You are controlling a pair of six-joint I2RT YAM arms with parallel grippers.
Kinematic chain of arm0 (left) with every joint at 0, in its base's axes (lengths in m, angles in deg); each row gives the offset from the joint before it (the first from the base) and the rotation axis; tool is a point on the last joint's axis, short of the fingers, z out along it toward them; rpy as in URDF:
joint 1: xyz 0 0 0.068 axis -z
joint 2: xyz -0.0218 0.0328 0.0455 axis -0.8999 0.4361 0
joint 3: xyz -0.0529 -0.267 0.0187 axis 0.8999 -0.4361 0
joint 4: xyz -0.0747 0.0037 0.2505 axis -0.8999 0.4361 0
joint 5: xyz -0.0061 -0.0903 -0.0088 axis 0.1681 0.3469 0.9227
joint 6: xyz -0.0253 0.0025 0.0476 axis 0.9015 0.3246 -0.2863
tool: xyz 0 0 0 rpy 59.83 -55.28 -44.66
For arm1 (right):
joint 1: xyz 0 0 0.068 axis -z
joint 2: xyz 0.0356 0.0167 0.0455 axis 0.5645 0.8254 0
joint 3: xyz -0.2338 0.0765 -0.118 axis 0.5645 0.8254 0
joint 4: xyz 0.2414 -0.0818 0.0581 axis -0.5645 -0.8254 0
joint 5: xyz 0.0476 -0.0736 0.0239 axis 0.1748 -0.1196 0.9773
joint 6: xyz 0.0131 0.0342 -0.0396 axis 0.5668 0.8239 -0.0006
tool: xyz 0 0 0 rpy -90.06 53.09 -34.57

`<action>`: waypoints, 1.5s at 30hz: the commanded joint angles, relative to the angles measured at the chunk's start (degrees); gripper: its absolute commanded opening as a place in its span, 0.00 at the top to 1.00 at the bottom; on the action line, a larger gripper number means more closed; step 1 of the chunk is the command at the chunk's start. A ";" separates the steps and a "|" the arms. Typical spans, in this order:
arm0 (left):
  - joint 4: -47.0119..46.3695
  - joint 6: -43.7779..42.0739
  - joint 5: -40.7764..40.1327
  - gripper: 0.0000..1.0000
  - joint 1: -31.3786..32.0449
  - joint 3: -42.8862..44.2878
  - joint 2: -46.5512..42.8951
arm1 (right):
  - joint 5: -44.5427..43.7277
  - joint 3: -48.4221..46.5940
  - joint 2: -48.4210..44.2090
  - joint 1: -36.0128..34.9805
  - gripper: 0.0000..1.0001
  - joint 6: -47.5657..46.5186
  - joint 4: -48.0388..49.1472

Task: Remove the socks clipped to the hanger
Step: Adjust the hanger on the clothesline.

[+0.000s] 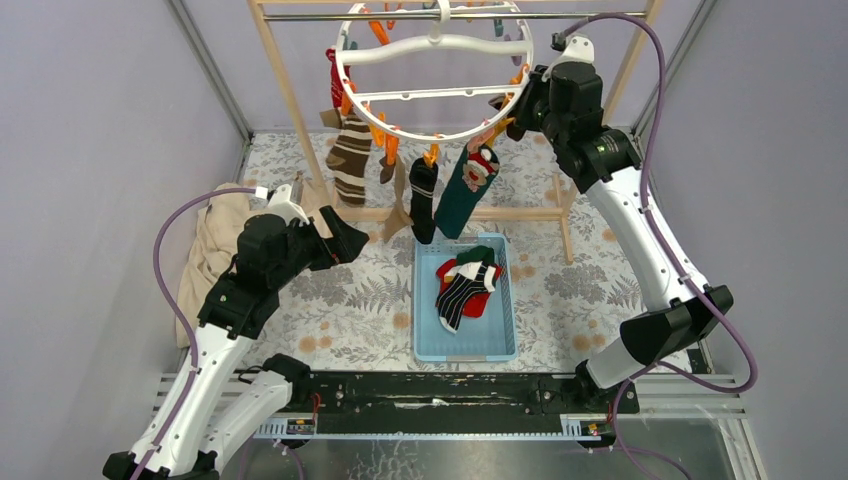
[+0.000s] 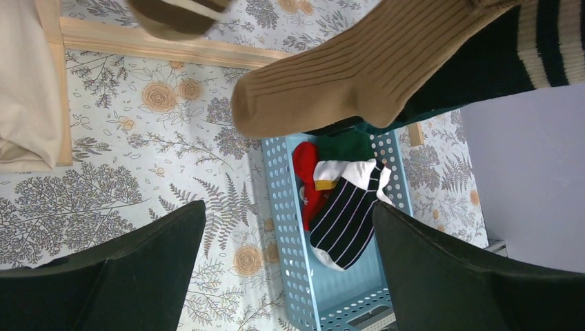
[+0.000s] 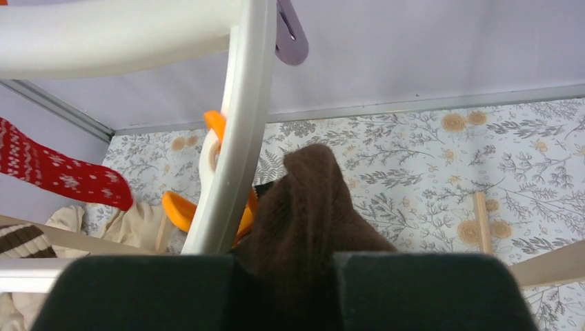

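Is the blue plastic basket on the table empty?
No, the perforated light blue plastic basket holds a black-and-white striped sock lying beside a red sock.

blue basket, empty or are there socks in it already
Not empty: the blue basket holds a black pinstriped sock piled with a red sock and a green sock, in the top and left wrist views.

The left gripper [image 2: 286, 221] has its black fingers [image 2: 124, 276] spread far apart. Between them a blue perforated basket [image 2: 279, 207] sits on the floral tablecloth [image 2: 138, 179]. It holds a red sock [image 2: 307, 183] against its left wall, a green sock [image 2: 348, 146] at its far end and a black pinstriped sock [image 2: 345, 224] on top. A tan ribbed sock [image 2: 345, 76] hangs above the basket's far end, with a dark sock with cream bands [image 2: 545, 34] behind it. A wooden rail [image 2: 159, 47] crosses the surface's far side, and a beige cloth [image 2: 24, 83] lies at its left edge.
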 commanded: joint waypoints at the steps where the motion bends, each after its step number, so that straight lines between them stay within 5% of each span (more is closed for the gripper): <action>1: -2.49 -0.37 -0.95 0.01 -0.55 -0.34 -0.57 | -3.16 1.47 -3.61 -0.59 0.85 -1.07 3.23; 9: -2.06 -0.73 -0.57 0.01 -0.54 0.59 0.23 | -4.00 14.30 -11.74 -0.61 0.21 -2.69 5.64; 16: -0.77 -0.83 0.02 0.01 -0.54 2.38 0.56 | -5.15 23.42 -18.67 -0.53 0.02 -2.77 3.89; 31: 3.39 -0.09 0.43 0.01 -0.55 4.92 -0.18 | 0.13 35.73 -35.68 -0.49 0.00 -5.53 -0.39; 45: 3.42 0.67 0.47 0.01 -0.57 5.26 1.48 | 11.78 30.07 -32.79 -0.53 0.00 -6.11 2.09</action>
